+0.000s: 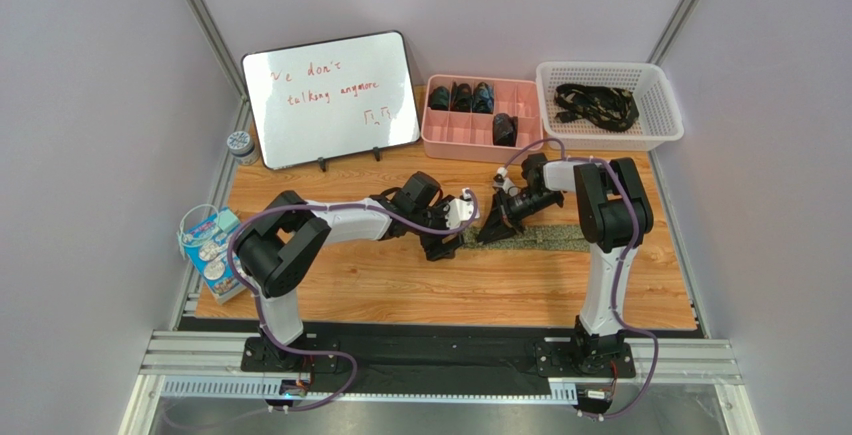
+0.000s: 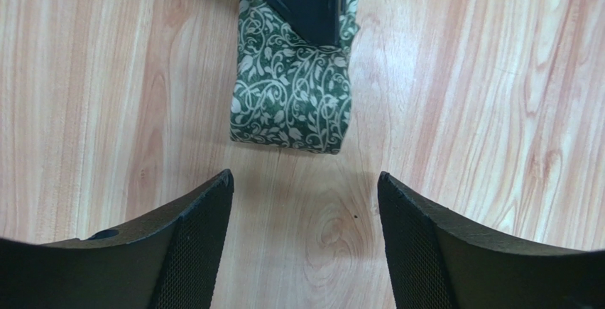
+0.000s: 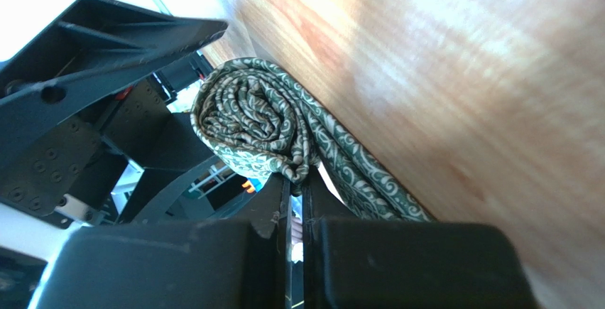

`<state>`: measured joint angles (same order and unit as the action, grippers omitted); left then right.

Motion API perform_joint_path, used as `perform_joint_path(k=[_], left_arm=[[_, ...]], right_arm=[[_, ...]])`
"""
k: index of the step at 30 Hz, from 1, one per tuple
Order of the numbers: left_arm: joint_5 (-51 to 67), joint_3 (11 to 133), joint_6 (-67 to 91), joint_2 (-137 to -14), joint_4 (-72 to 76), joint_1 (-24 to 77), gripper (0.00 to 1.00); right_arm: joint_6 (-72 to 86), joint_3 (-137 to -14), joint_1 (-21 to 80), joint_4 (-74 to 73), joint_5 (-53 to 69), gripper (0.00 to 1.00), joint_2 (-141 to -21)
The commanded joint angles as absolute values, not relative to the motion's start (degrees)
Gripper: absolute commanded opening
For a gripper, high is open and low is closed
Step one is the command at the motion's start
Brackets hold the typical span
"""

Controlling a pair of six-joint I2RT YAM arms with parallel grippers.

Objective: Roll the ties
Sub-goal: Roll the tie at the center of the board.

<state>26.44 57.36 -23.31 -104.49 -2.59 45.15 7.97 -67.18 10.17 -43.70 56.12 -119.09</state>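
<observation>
Rolling partway done: right gripper (image 3: 295, 181) pinches green tie (image 3: 248, 121), coil half-wound mid-table (image 1: 400, 285), tail still flat. Left gripper (image 2: 305, 181) gapes wide beside it. Rolled ties (image 1: 470, 97) in pink tray (image 1: 432, 140); unrolled ties (image 1: 597, 105) wait in white basket (image 1: 612, 142).

Bright even light; the tabletop (image 3: 461, 74) blurs and glares in the right wrist view, the tie (image 3: 245, 121) sharp.

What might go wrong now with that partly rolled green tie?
The right gripper pinches only one edge of the coil of the green fabric necktie with pale vine pattern, so the roll might slip free and unwind. The open left gripper hangs apart from it, so nothing braces it.
</observation>
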Motion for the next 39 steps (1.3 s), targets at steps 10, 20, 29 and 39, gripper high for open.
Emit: perform_joint_path(k=[10, 20, 29, 39], left_arm=[[31.3, 57.0, -21.3, -107.6, 15.4, 45.6, 0.82], [28.0, 59.7, -26.5, -110.3, 7.3, 49.0, 0.35], [23.9, 57.5, -24.4, -105.8, -7.6, 49.1, 0.04], [17.9, 64.7, -19.2, -109.4, -17.0, 49.6, 0.06]], right_arm=[[4.1, -70.4, 9.3, -48.1, 47.0, 0.00, -127.8], [3.4, -69.3, 11.3, -48.3, 50.3, 0.00, -124.8], [2.5, -68.6, 9.2, -49.8, 50.3, 0.46, -112.6], [6.2, -67.2, 13.8, -45.4, 54.5, 0.49, -112.0]])
